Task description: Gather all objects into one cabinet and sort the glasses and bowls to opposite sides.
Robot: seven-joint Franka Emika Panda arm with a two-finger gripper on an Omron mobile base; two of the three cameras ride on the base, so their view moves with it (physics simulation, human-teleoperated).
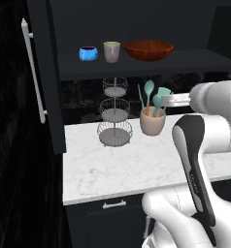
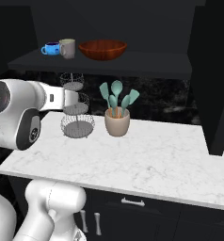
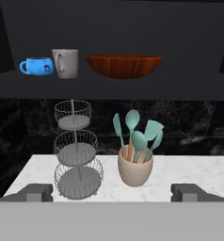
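On the open black cabinet's dark shelf (image 1: 151, 66) stand, from left to right, a squat bright blue cup (image 1: 88, 53), a grey-beige mug (image 1: 111, 51) and a wide reddish-brown bowl (image 1: 148, 50). The hand view has the same row: blue cup (image 3: 37, 66), mug (image 3: 66, 63), bowl (image 3: 124, 65). The two cups almost touch, and the bowl sits a little to their right. My gripper (image 3: 113, 192) is open and holds nothing. It hovers over the counter, below the shelf, facing the back wall. The cabinet door (image 1: 37, 72) stands open at the left.
A wire three-tier basket stand (image 3: 76, 155) and a beige crock of teal spatulas (image 3: 135, 169) stand on the white marble counter (image 1: 137, 169) right under the shelf. A second black door (image 2: 213, 75) hangs open at the right. Black drawers (image 2: 132, 202) run below the counter.
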